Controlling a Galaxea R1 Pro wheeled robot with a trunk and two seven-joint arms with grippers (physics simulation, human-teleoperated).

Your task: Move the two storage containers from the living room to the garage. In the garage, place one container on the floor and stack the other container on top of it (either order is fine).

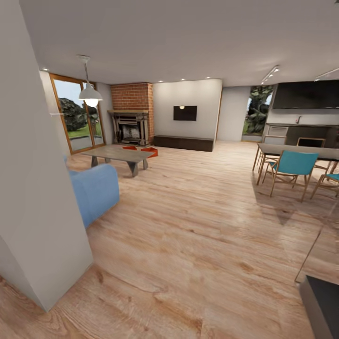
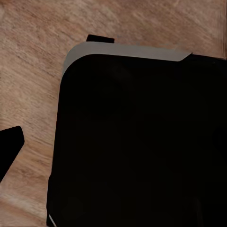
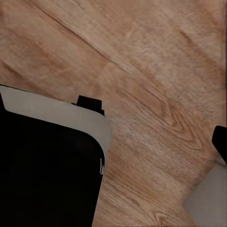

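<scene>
- Light wood-plank floor (image 1: 197,226) runs across an open living room.
- White wall corner (image 1: 33,188) close at left; blue upholstered sofa (image 1: 96,190) just beside it.
- Red-brick chimney over dark fireplace (image 1: 133,120) at far end.
- Grey low table (image 1: 123,154) stands before it.
- Two red-orange open-top storage containers (image 1: 149,151) lie on the floor between fireplace and table.
- End effector state: cannot tell on either arm; wrist views show dark robot body (image 2: 142,142) over planks.

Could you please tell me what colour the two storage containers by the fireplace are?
Red-orange; the storage containers show best in the head view.
</scene>
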